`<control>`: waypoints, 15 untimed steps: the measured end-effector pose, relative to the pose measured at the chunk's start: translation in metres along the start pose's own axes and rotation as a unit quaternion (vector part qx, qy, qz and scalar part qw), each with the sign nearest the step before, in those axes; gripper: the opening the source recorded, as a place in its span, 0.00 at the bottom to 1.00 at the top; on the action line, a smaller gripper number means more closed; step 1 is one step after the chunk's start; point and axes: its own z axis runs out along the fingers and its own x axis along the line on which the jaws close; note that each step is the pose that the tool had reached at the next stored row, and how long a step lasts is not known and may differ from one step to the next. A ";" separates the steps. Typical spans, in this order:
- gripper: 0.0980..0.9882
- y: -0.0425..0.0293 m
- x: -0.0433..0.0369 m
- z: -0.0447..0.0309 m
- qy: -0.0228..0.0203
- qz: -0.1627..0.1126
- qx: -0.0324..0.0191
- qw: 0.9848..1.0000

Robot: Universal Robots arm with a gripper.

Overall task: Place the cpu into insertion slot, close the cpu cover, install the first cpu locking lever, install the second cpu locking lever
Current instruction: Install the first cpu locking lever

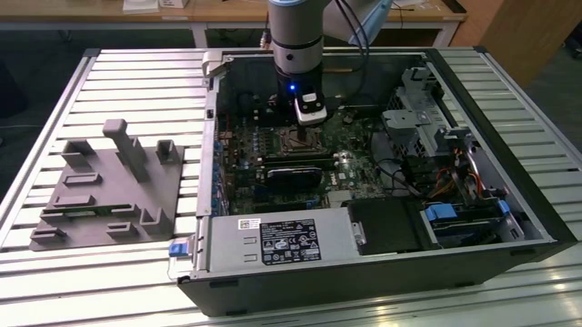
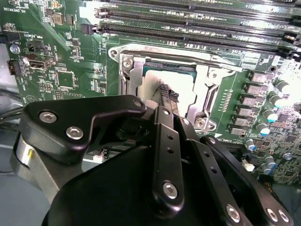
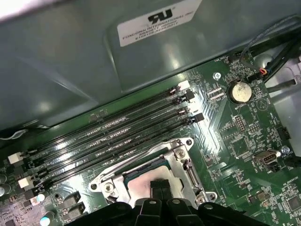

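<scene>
The open computer case (image 1: 218, 225) lies on a slatted table, and my arm reaches down into it. The gripper (image 1: 306, 128) hangs right over the insertion slot (image 1: 296, 142) on the green board. In both wrist views the cpu (image 2: 151, 81) (image 3: 135, 184) lies flat in the slot, pale face up. The cpu cover (image 2: 128, 70) (image 3: 182, 157), a silvery frame, lies around it. The gripper (image 2: 167, 94) (image 3: 160, 186) is shut, its dark fingertips (image 3: 155, 185) pressed together at the middle of the chip's face. Whether they touch it I cannot tell.
Long black memory slots (image 3: 117, 136) run beside the socket, with a coin battery (image 3: 240, 92) further off. A black card (image 1: 293, 178), the power supply (image 1: 282, 242) and drive cage (image 1: 427, 129) crowd the case. A grey fixture (image 1: 109, 187) sits at the exterior view's left.
</scene>
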 end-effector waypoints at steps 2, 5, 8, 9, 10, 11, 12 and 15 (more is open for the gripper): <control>0.01 0.0001 -0.0001 -0.0012 0.000 0.000 0.000 1.000; 0.01 0.0004 -0.0006 -0.0061 0.000 0.000 0.000 1.000; 0.01 0.0008 -0.0012 -0.0116 0.000 0.000 0.000 1.000; 0.01 0.0009 -0.0014 -0.0135 0.000 0.000 0.000 1.000; 0.01 0.0011 -0.0016 -0.0157 0.000 0.000 0.000 1.000; 0.01 0.0012 -0.0018 -0.0175 0.000 0.000 0.000 1.000; 0.01 0.0013 -0.0020 -0.0191 0.000 0.000 0.000 1.000; 0.01 0.0014 -0.0022 -0.0204 0.000 0.000 0.000 1.000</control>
